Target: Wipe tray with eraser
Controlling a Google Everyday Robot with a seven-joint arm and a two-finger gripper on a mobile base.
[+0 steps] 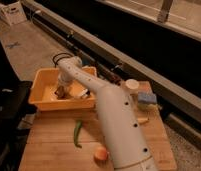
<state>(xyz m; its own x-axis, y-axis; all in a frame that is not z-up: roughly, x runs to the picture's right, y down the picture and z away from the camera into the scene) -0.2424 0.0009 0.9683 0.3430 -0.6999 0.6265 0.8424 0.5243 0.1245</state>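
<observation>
A yellow tray (41,102) stands at the back left of the wooden table. My white arm reaches from the lower right up and over into the tray. My gripper (60,91) is down inside the tray, near its middle, against the tray floor. A dark block with a white part, likely the eraser (80,94), lies in the tray just right of the gripper. I cannot make out whether the gripper holds anything.
A green chilli (77,133) and an orange fruit (100,153) lie on the wooden table (49,150) in front. A white cup (132,86) and a blue sponge (147,99) sit at the right. A dark rail runs behind the table.
</observation>
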